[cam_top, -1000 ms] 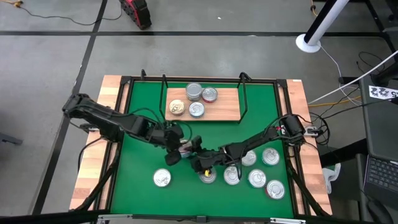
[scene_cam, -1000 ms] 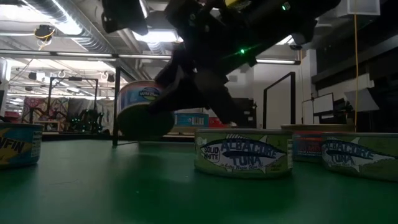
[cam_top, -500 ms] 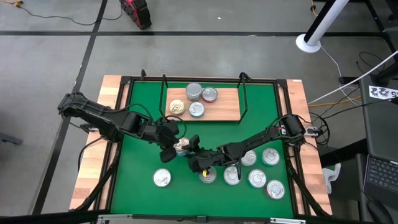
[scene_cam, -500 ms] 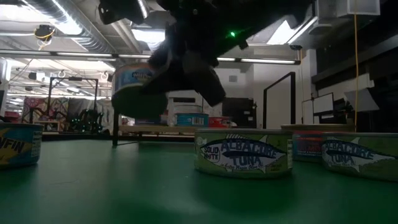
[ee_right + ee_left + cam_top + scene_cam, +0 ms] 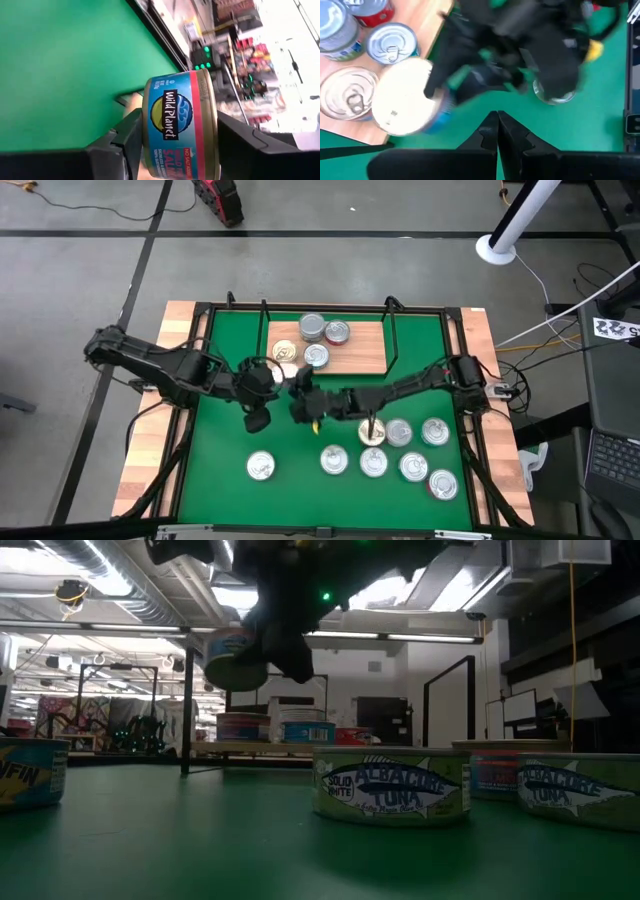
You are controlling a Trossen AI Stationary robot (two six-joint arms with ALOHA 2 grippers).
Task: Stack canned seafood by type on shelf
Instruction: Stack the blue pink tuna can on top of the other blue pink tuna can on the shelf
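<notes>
High view: the left gripper [image 5: 258, 418] waits over the green mat [image 5: 220, 450], jaws pressed together on nothing. Just right of it, the right gripper [image 5: 303, 402] pinches a blue-and-red salmon tin [image 5: 180, 125] by its flat ends, lifted off the mat near the shelf [image 5: 360, 360], probably so it clears the tins [image 5: 315, 340] already stacked there.
</notes>
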